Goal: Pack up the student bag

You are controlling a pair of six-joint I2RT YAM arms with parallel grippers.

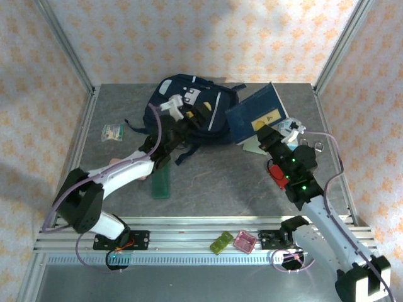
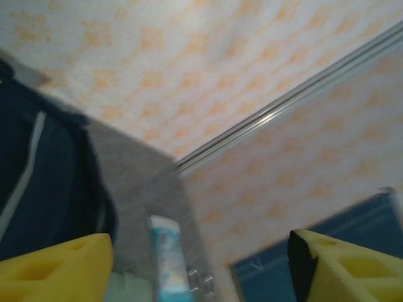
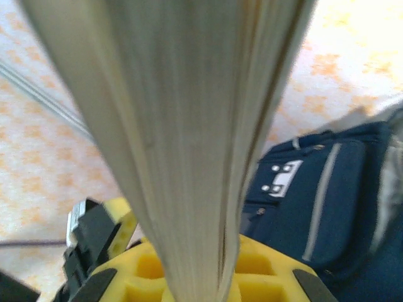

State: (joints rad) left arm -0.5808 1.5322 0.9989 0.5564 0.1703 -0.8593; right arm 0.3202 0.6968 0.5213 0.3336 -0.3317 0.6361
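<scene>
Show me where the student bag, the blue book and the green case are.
student bag (image 1: 179, 83), top external view, upper navy fabric.
blue book (image 1: 254, 113), top external view, middle of its cover.
green case (image 1: 162, 183), top external view, middle of its top.

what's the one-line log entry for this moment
left tool: open, by navy-blue fabric backpack | right tool: shut on navy-blue paper booklet, held beside backpack | booklet not yet in backpack

Robot lab test cell, aluminium frame posts (image 1: 66, 47), orange-patterned wall panels (image 1: 208, 38), grey table (image 1: 214, 182), two arms (image 1: 119, 175) on slotted rail (image 1: 189, 226).
</scene>
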